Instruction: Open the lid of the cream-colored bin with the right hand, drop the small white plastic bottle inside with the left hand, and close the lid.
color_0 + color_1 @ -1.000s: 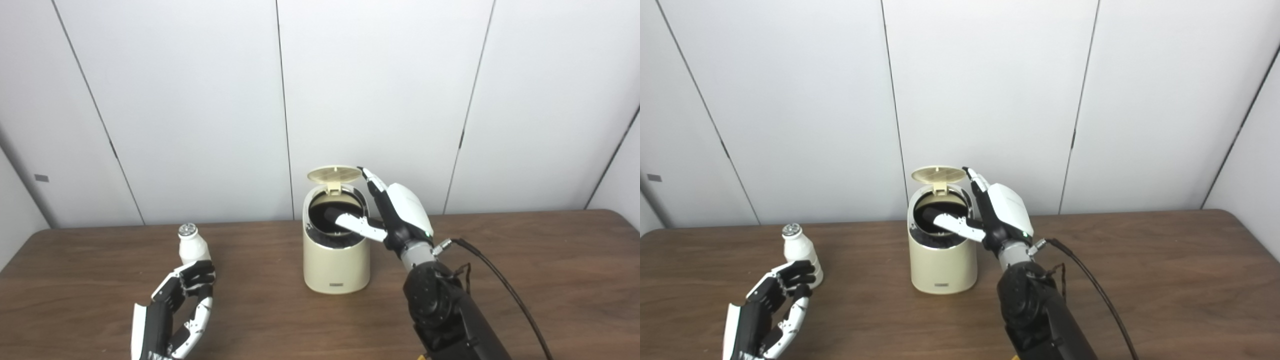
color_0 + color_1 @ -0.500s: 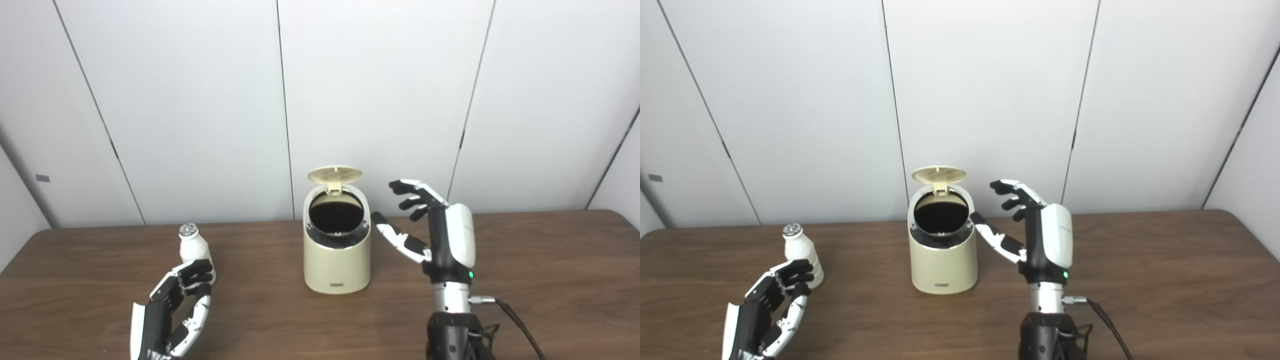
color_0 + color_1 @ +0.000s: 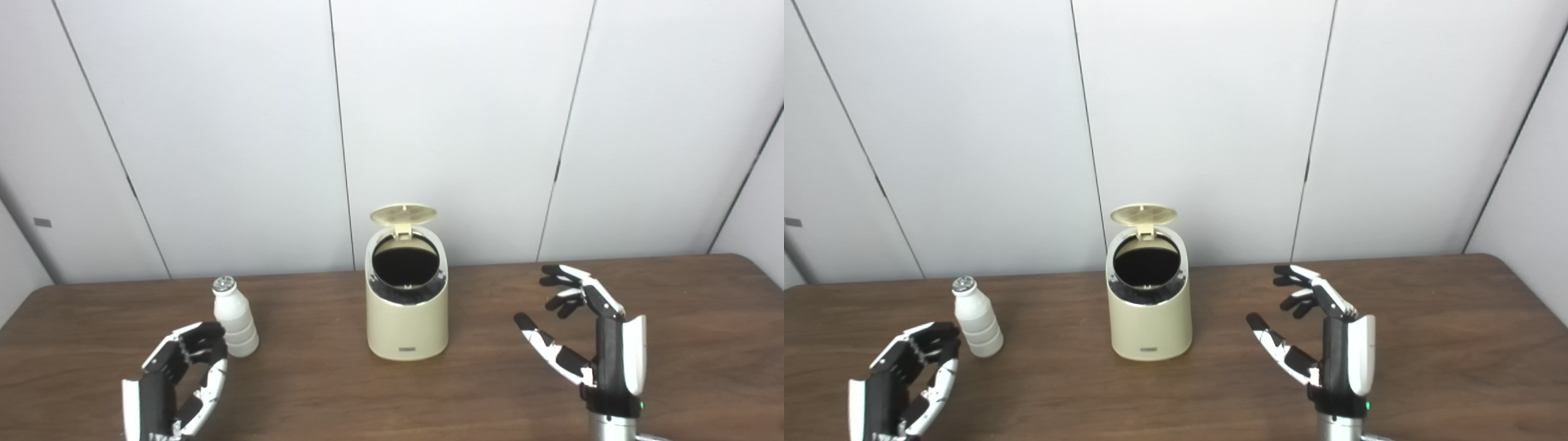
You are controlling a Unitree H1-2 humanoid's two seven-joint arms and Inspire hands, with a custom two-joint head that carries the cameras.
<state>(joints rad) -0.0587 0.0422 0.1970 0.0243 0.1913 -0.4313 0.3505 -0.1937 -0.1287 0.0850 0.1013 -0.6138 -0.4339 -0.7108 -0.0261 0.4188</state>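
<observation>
Right hand [image 3: 591, 343] has pulled back from the bin [image 3: 407, 306], now well to its right, fingers spread, empty. Lid [image 3: 403, 214] stands open. Bottle [image 3: 233, 317] upright left of bin; left hand [image 3: 177, 380] just beside it, fingers loosely curled, not gripping. Opening step looks done; pickup next.

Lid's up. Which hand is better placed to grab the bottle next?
Left. The left hand sits loosely curled right beside the bottle, which stands upright on the table. The right hand is open on the far side of the bin.
</observation>
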